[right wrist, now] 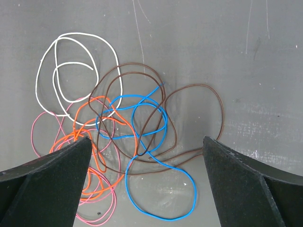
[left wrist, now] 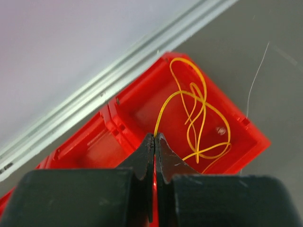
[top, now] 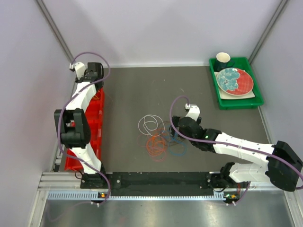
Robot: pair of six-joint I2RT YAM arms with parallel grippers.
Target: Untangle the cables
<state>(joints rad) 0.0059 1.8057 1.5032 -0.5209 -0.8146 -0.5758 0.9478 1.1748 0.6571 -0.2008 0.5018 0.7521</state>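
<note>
My left gripper [left wrist: 155, 136] is shut on one end of a yellow cable [left wrist: 200, 118]. The rest of that cable lies looped in the end compartment of a red bin [left wrist: 137, 111]. In the top view this gripper [top: 93, 72] is at the far left, over the bin's far end [top: 97, 101]. My right gripper [right wrist: 146, 139] is open and empty above the tangled pile [top: 158, 137]. In that pile a white loop [right wrist: 52, 52], a dark brown cable [right wrist: 218, 109], a blue cable [right wrist: 189, 189], an orange cable [right wrist: 102, 163] and a pink cable [right wrist: 35, 132] overlap on the grey mat.
A green tray [top: 236, 103] at the back right holds a red and teal plate [top: 234, 80] and a dark cup [top: 223, 60]. The red bin runs along the left edge. Grey walls close in the left, back and right sides.
</note>
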